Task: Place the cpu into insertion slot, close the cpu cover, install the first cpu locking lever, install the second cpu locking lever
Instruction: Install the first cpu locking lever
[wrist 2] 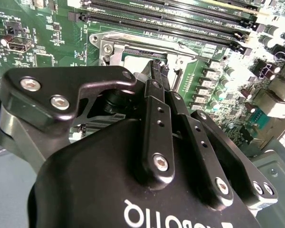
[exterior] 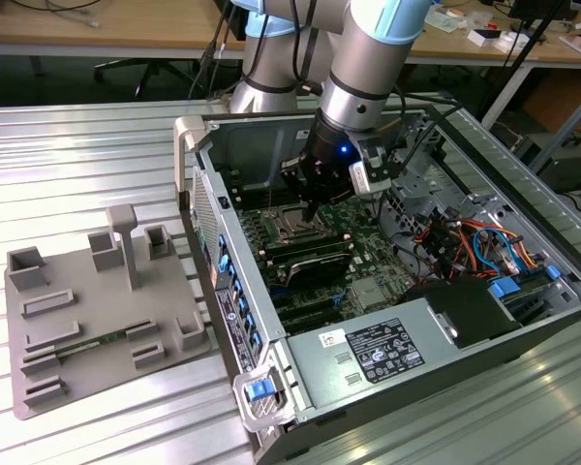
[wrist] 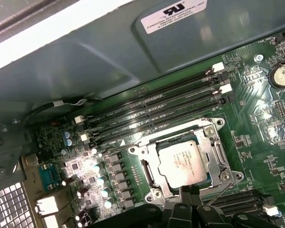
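The cpu (wrist: 184, 163), a silver-grey square chip, lies flat in the insertion slot (exterior: 292, 228) on the green motherboard. The cpu cover (wrist: 146, 164), a silver frame with a large window, lies down around the chip. A thin wire locking lever (wrist: 224, 189) runs along the socket edge nearest my fingers. My gripper (wrist: 190, 191) is shut, its black fingertips together right at that socket edge. In the second wrist view the gripper (wrist 2: 157, 67) points down at the socket rim (wrist 2: 133, 42), hiding most of the chip. The exterior view shows the gripper (exterior: 313, 208) low inside the open computer case.
Long black memory slots (wrist: 152, 111) run beside the socket. The case walls (exterior: 213, 213) enclose the board, with a power supply (exterior: 387, 349) and a bundle of cables (exterior: 465, 242) towards the exterior view's right. A grey fixture tray (exterior: 97, 310) sits on the ribbed table outside the case.
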Available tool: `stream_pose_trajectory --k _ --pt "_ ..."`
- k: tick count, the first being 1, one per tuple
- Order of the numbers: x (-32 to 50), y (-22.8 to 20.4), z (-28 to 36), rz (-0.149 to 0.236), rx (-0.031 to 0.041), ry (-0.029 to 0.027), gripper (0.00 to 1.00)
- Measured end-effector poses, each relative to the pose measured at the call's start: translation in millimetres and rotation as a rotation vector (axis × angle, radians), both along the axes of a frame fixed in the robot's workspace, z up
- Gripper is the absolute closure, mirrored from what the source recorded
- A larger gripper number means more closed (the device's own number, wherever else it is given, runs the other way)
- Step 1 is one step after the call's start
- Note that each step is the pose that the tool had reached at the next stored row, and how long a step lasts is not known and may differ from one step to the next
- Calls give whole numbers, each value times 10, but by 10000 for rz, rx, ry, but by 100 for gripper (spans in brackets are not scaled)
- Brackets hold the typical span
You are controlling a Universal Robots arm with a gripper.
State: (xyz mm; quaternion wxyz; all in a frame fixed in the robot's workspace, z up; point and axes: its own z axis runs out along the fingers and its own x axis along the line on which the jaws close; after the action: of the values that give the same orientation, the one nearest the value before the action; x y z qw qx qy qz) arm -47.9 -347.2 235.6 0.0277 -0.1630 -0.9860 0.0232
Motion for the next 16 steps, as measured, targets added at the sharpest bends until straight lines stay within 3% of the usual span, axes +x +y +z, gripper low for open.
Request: stream_pose_trajectory --k 16 --pt "0 0 0 559 0 0 89"
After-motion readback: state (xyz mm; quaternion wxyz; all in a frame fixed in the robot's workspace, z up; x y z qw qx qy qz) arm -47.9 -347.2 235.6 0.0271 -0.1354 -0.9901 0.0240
